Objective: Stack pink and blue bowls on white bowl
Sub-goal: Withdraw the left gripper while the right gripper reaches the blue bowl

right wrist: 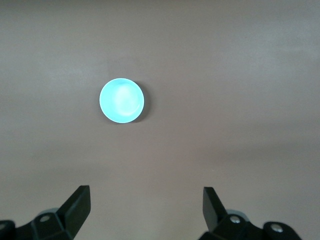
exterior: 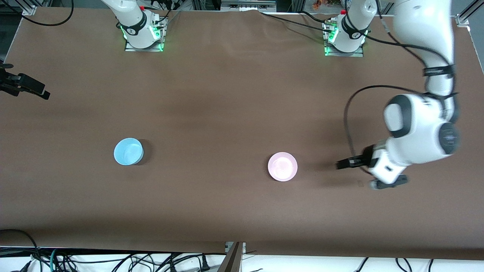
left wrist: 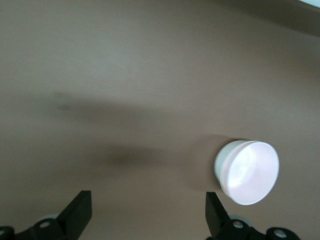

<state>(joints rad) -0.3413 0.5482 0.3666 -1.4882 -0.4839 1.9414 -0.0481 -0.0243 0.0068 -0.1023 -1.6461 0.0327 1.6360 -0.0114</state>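
The pale pink bowl (exterior: 282,166) stands upright on the brown table toward the left arm's end. It also shows in the left wrist view (left wrist: 247,171), where its outer wall looks whitish with a seam. I cannot tell whether another bowl sits under it. No separate white bowl is in view. The sky-blue bowl (exterior: 128,151) stands alone toward the right arm's end and shows small in the right wrist view (right wrist: 121,100). My left gripper (exterior: 342,164) is open and empty, well above the table, to the front view's right of the pink bowl and apart from it. My right gripper (exterior: 38,90) is open and empty, high over the table's right-arm end.
The brown table (exterior: 211,105) is bare between and around the two bowls. The arm bases (exterior: 143,34) stand along the edge farthest from the front camera. Cables hang below the nearest edge.
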